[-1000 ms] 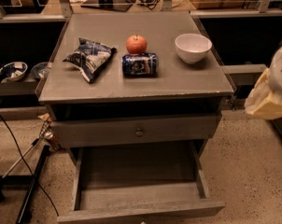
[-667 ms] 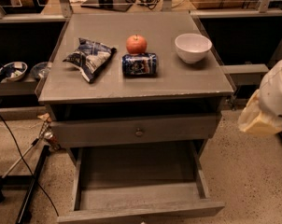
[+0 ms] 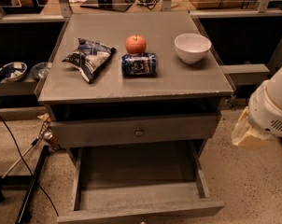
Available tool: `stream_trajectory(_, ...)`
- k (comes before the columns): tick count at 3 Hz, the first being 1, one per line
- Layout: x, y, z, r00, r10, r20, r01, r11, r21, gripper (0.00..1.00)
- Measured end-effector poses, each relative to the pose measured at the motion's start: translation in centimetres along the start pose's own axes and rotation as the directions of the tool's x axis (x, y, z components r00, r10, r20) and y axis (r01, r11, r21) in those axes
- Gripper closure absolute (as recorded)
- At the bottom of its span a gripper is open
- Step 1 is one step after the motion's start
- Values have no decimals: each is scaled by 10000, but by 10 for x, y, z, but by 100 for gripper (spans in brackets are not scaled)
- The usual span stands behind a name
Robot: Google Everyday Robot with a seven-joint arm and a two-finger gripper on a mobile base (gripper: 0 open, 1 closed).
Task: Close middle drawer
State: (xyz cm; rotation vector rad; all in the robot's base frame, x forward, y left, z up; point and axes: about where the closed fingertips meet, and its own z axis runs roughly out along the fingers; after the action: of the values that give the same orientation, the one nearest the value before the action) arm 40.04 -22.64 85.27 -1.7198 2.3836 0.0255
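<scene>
Middle drawer (image 3: 138,181) pulled far out below the counter (image 3: 187,78) front edge
Grey, shallow; long plain tray, slim front panel; gripper (image 3: 247,133) hangs off the counter's front-right corner; open or closed, cannot tell

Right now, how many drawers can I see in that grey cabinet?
2. The upper drawer sits just under the tabletop; the middle drawer is pulled far out below it. Any lower one would be out of frame. The gripper hangs off to their right, touching neither.
</scene>
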Motion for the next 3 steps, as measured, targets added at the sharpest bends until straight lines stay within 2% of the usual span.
stream_trajectory(1,1,15,5,10000,72,-44,-73,9998,-166,100)
stream_trajectory(3,-5,68,57,9985,511,189,-490,9942,-955,100)
